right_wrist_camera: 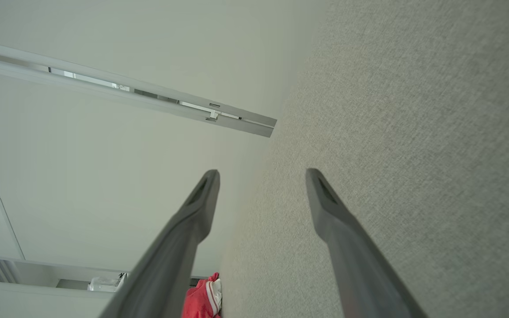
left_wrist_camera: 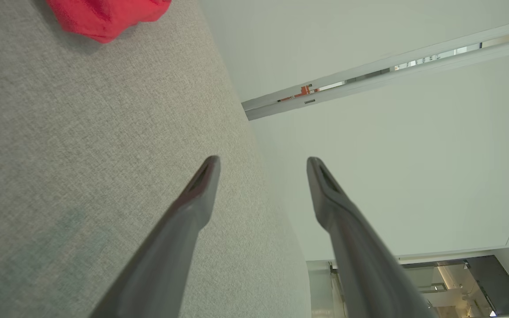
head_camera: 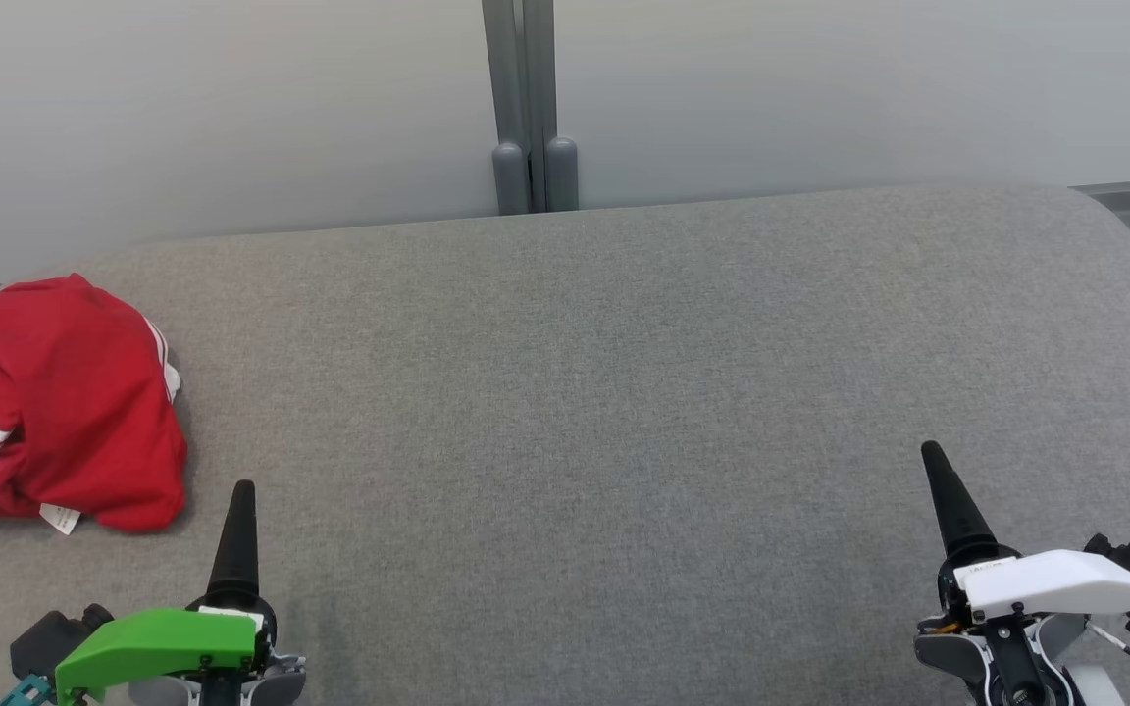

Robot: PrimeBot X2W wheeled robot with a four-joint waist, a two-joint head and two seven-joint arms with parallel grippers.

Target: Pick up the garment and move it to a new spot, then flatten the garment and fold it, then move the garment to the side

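You face a broad grey fabric-covered surface (head_camera: 624,392) with rounded far corners. Behind its far edge stand plain, pale wall panels (head_camera: 231,98), joined near the middle by a grey upright post (head_camera: 524,98). Beyond the far right corner you see a short grey rail (head_camera: 1129,186). The light falls soft and even.
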